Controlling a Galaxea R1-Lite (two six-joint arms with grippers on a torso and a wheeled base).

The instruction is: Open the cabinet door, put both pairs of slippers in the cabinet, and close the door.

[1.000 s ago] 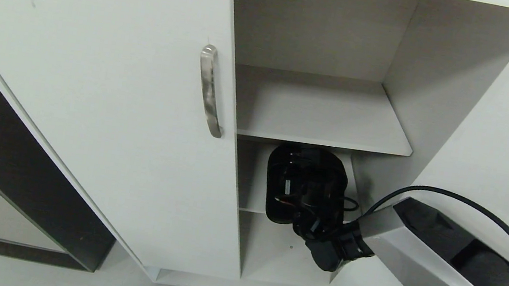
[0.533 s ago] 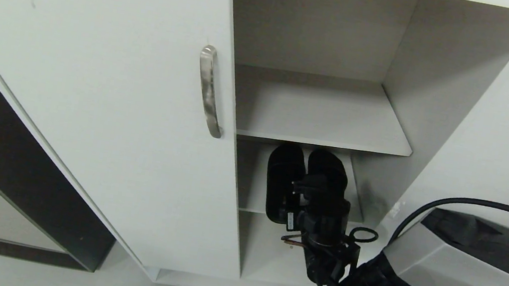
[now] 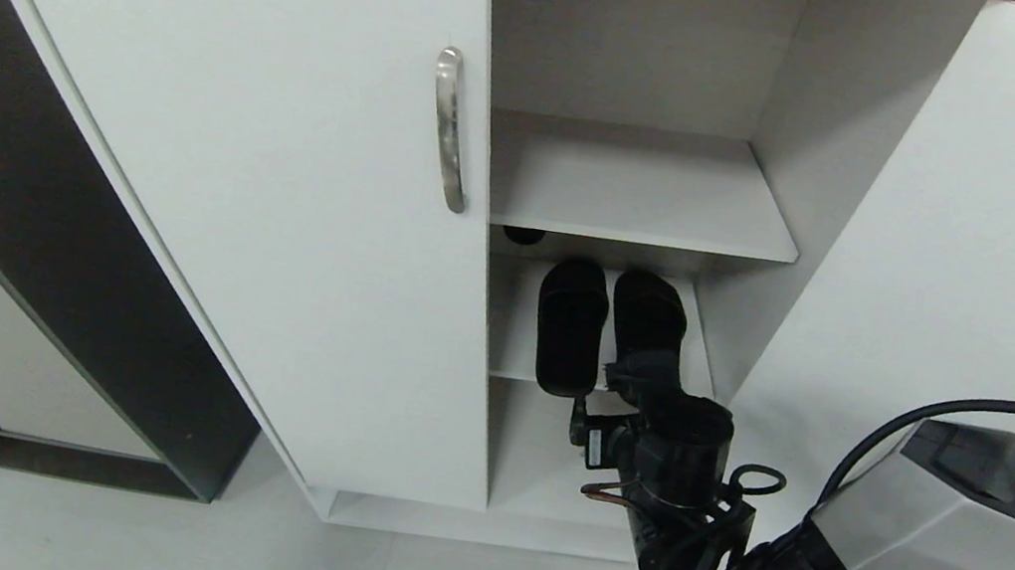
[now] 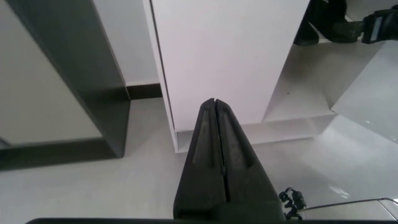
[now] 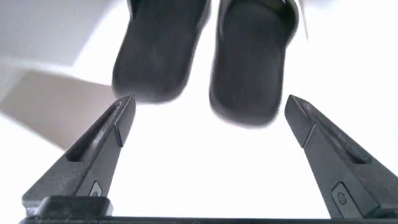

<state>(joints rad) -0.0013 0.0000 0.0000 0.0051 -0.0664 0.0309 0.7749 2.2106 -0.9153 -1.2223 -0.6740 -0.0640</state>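
I saw the pair of black slippers (image 3: pixel 607 325) lying side by side on the cabinet's middle shelf (image 3: pixel 511 326), heels at its front edge. My right pincer (image 5: pixel 209 106) hung released just in front of them. My left pincer (image 4: pixel 214 109) was clenched on nothing, low over the floor (image 4: pixel 124 180) before the shut left door (image 3: pixel 280 191). The right door (image 3: pixel 976 244) stood open.

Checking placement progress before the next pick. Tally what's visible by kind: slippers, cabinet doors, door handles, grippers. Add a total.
black slippers: 2, side by side on the middle shelf
cabinet doors: 2, one shut, one open
door handle: 1
grippers: 2
Total: 7
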